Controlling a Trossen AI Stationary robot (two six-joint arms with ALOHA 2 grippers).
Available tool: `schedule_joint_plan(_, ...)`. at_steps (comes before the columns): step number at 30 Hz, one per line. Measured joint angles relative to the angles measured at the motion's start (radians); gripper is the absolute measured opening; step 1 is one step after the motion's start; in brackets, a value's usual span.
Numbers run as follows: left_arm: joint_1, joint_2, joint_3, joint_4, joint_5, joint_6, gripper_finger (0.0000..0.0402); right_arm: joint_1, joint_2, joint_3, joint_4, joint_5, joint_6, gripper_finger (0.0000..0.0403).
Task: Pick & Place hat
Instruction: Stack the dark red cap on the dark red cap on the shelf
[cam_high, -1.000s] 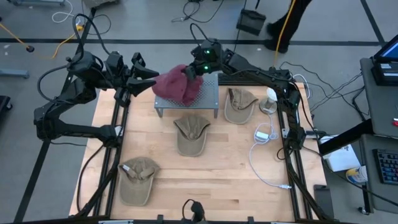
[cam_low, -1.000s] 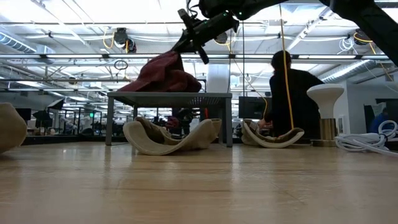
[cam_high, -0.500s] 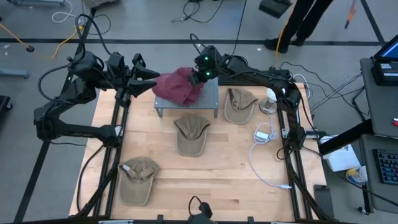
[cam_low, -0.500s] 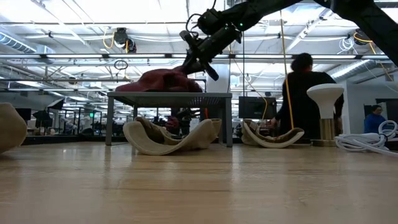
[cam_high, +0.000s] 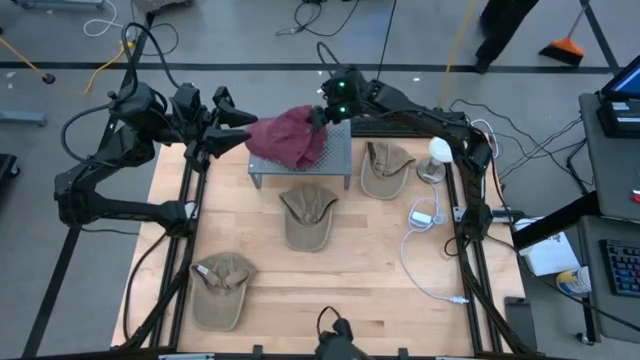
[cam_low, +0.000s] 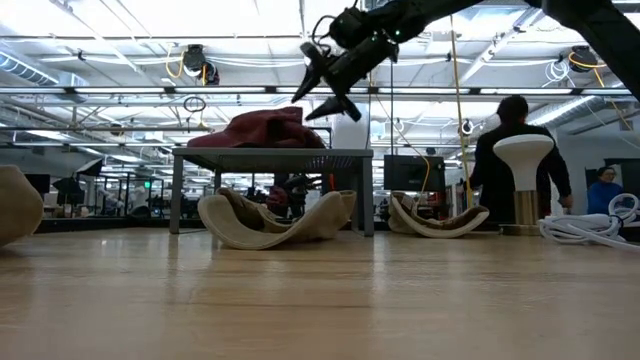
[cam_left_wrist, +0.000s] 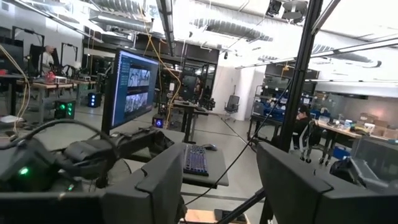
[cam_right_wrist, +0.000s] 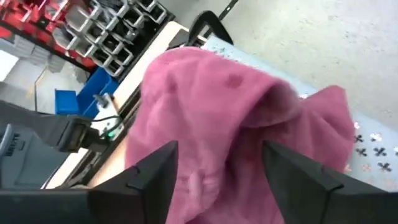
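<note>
A dark red hat (cam_high: 290, 140) lies slumped on the top of a small grey perforated stand (cam_high: 335, 158) at the table's far side; the low view shows the hat (cam_low: 262, 128) resting on the stand's top (cam_low: 270, 153). My right gripper (cam_low: 325, 92) hovers open just above the hat's right end, and in its wrist view the hat (cam_right_wrist: 236, 118) lies beyond the spread fingers of my right gripper (cam_right_wrist: 217, 180). My left gripper (cam_high: 232, 131) stands open left of the stand, raised, with nothing between its fingers (cam_left_wrist: 155, 186).
Three tan caps lie on the table: one in front of the stand (cam_high: 308, 215), one right of it (cam_high: 385, 168), one near the front left (cam_high: 220, 288). A white round-topped object (cam_high: 437, 155) and a white cable (cam_high: 425, 240) are at the right. A person (cam_low: 515, 150) walks beyond the table.
My right gripper has lowered the raised end of the red hat onto the stand, then opened and let go. The hat, which was drawn up to a peak, now lies flattened on the stand's top.
</note>
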Motion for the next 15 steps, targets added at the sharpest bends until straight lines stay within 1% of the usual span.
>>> schedule_joint_plan(2,0.0,0.0,0.0,0.0,0.0,-0.001,0.0217,-0.002,-0.018,0.0,-0.009,0.003,-0.007,0.0239)
schedule_joint_plan(4,0.0,0.0,0.0,0.0,0.0,-0.001,0.0222,-0.004,-0.044,0.0,-0.047,0.033,0.0,0.0243)
schedule_joint_plan(9,0.0,0.0,0.0,0.001,0.0,-0.004,0.0227,0.004,-0.069,0.0,-0.206,0.191,-0.005,0.0238)
schedule_joint_plan(11,0.0,0.0,0.0,0.003,0.0,-0.004,0.0225,0.01,-0.065,-0.001,-0.22,0.254,-0.018,0.0233)
schedule_joint_plan(13,0.0,0.0,0.0,0.008,0.0,-0.006,0.0222,0.012,-0.065,-0.001,-0.216,0.272,-0.041,0.0226)
schedule_joint_plan(15,0.0,0.0,0.0,0.008,0.0,-0.018,0.0219,0.021,-0.061,-0.011,-0.175,0.304,-0.063,0.0219)
